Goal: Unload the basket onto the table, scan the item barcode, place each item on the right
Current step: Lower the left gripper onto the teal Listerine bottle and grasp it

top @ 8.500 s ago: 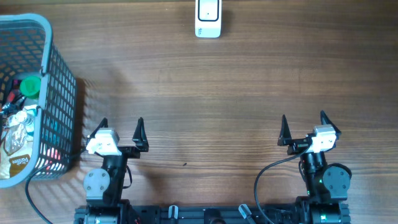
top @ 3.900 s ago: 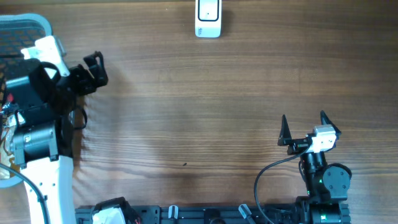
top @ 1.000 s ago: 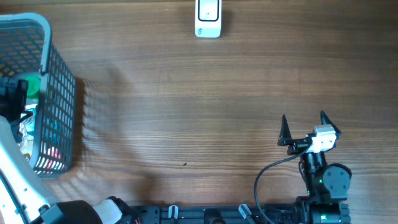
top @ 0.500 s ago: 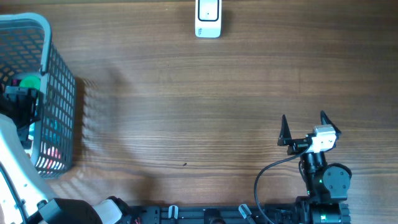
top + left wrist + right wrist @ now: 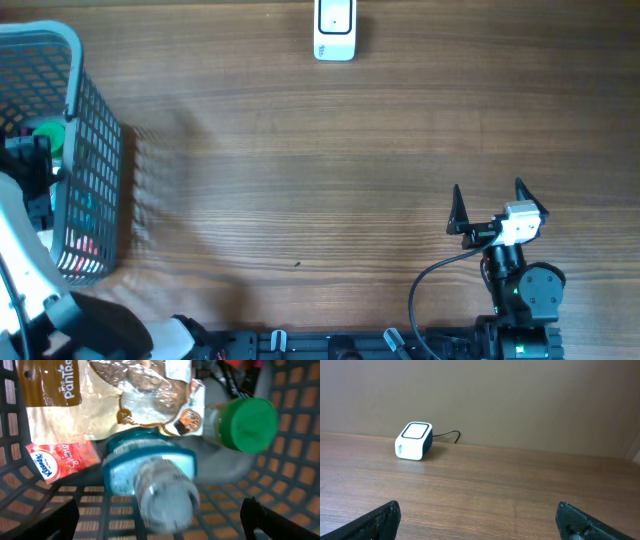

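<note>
Above the grey mesh basket (image 5: 95, 170) at the table's left edge, my left gripper (image 5: 35, 165) hangs open. In the left wrist view its fingers straddle a clear plastic bottle with a teal label (image 5: 160, 485), apart from it on both sides, and the left gripper (image 5: 160, 522) holds nothing. Beside the bottle lie a green-capped bottle (image 5: 248, 425), a brown snack bag (image 5: 100, 395) and a red packet (image 5: 60, 460). No barcode shows. The white scanner (image 5: 334, 30) sits at the far middle of the table. My right gripper (image 5: 489, 195) rests open and empty at the near right.
The basket's walls (image 5: 287, 485) stand below the left gripper. From the right wrist view, the scanner (image 5: 413, 440) stands far ahead on the left with its cable trailing behind, and bare wood lies between it and the right gripper (image 5: 480, 520).
The left arm has moved left from over the bare table to above the basket. Its jaws have stayed wide. The right arm has not moved.
</note>
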### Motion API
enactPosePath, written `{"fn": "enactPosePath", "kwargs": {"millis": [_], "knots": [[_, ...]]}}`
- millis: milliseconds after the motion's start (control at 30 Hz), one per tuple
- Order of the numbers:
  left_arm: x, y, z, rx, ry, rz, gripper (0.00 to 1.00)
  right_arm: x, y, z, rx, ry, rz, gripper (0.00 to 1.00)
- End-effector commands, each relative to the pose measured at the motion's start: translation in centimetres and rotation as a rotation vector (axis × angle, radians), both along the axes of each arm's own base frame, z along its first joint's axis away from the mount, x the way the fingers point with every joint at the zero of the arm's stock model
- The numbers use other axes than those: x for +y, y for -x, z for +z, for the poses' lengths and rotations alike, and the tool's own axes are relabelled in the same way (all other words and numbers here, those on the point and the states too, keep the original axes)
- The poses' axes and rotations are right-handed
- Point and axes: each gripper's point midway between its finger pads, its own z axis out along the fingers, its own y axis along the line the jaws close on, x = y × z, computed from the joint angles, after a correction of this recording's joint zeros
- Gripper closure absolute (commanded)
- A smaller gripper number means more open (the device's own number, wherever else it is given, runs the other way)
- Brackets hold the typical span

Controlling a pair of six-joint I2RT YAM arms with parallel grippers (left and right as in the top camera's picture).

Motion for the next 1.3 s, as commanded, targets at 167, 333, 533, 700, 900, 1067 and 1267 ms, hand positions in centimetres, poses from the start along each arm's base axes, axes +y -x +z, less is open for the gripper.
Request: {"fn": "enactPosePath", "kwargs": {"millis": [167, 333, 533, 700, 900, 1067, 1267], "knots": [[2.2, 1.6, -2.4, 0.058, 0.035, 0.101, 0.0, -0.1, 0.0, 0.2, -0.01, 0.008, -0.008, 0.0], [2.0, 1.3, -3.2, 0.063, 0.068, 0.096, 0.0, -0.1, 0.0, 0.2, -0.01, 0.008, -0.008, 0.0], [1.8, 0.8, -5.5, 0.095, 0.132, 0.089, 0.0, -0.1, 0.0, 0.2, -0.01, 0.008, -0.008, 0.0], [2.0, 0.5, -5.5, 0.087, 0.125, 0.089, 0.0, -0.1, 0.0, 0.2, -0.01, 0.008, -0.008, 0.0], [2.1, 0.4, -5.5, 0.084, 0.123, 0.088, 0.0, -0.1, 0.0, 0.2, -0.01, 0.008, -0.008, 0.0], [2.2, 0.4, -5.6, 0.084, 0.123, 0.088, 0.0, -0.1, 0.0, 0.2, -0.01, 0.008, -0.008, 0.0], [2.1, 0.4, -6.8, 0.114, 0.15, 0.087, 0.0, -0.1, 0.0, 0.2, -0.01, 0.008, -0.008, 0.0]]}}
